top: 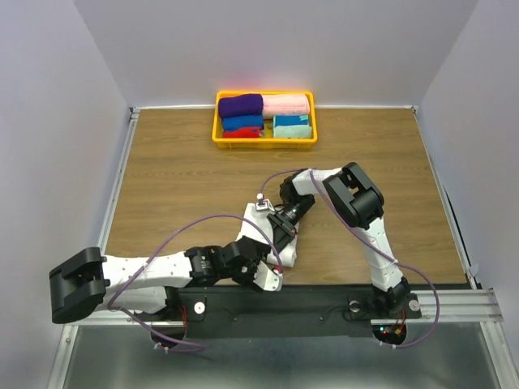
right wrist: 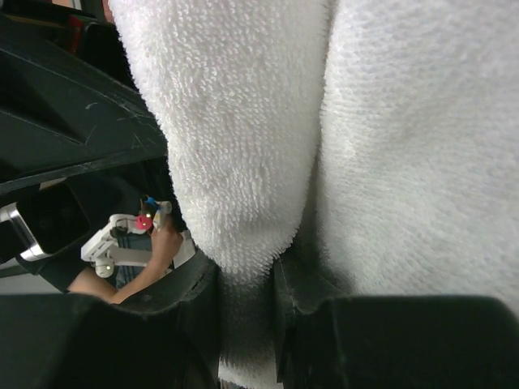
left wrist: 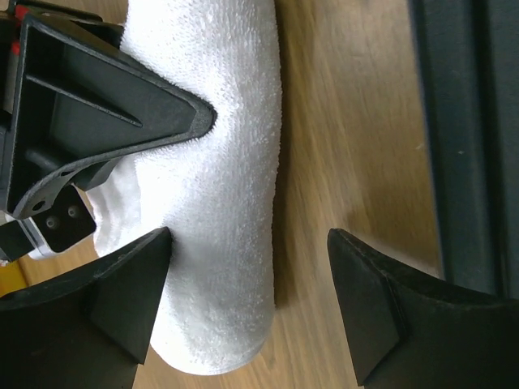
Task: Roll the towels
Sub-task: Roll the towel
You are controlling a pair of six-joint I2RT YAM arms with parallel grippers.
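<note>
A white towel (left wrist: 219, 203), folded into a wide bundle, lies on the wooden table (left wrist: 357, 146). My left gripper (left wrist: 247, 243) is open, with its left finger against the bundle's side and its right finger apart over bare wood. My right gripper (right wrist: 243, 284) is shut on a fold of the white towel (right wrist: 243, 121); one of its fingers (left wrist: 122, 113) presses on the bundle in the left wrist view. In the top view both grippers, the left (top: 276, 243) and the right (top: 285, 220), meet over the towel (top: 288, 250) near the table's front middle, mostly hiding it.
A yellow basket (top: 264, 143) at the back middle holds several rolled towels: purple, pink, blue, red and teal. The black base rail (left wrist: 470, 138) runs close beside the towel at the table's near edge.
</note>
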